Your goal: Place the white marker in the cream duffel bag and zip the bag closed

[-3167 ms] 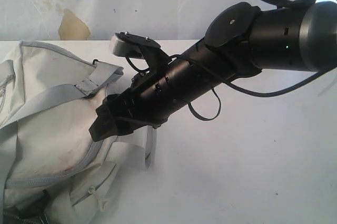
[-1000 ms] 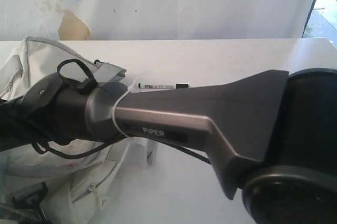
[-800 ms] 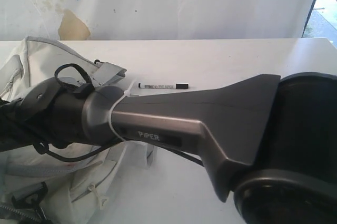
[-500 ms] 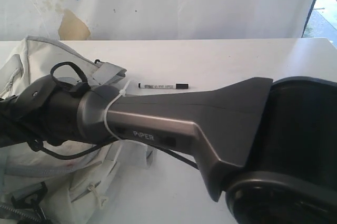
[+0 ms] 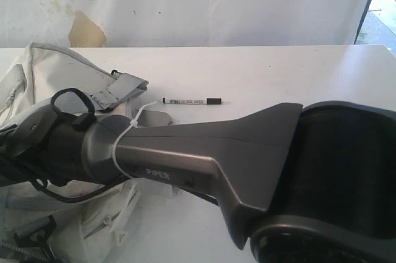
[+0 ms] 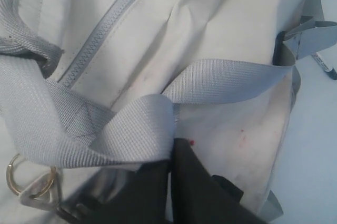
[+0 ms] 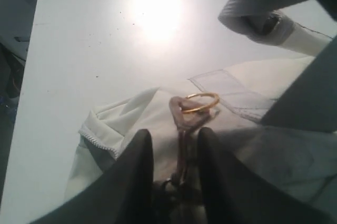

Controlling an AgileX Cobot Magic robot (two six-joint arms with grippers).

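While the right arm [image 5: 204,151] fills most of the exterior view, I note the white desk [image 5: 297,71] bare behind it, with a stained white wall beyond. That arm stretches across from the right, and its dark wrist end lies over the cream duffel bag [image 5: 37,68].

Bag sits slumped at the left of the desk, with faint reddish marks on the fabric. A run of grey zip [image 6: 100,29] in the left wrist view has its teeth meshed.

Grey webbing strap [image 6: 226,79] crosses the bag panel and bunches into a fold.

Left claw [image 6: 171,147]: fingers pressed together, with that fold of strap pinched at the tips.

Right claw [image 7: 174,134]: fingers part open, standing either side of a small pull on the bag. A gap shows on both sides of it, so nothing is gripped as far as I can see.

White marker [image 5: 192,101]: flat on the desk, outside the bag and just beyond its right end, black cap pointing right. It is clear of both claws.

Gold ring [image 7: 200,103] lies on the bag fabric just ahead of the right claw's fingertips.
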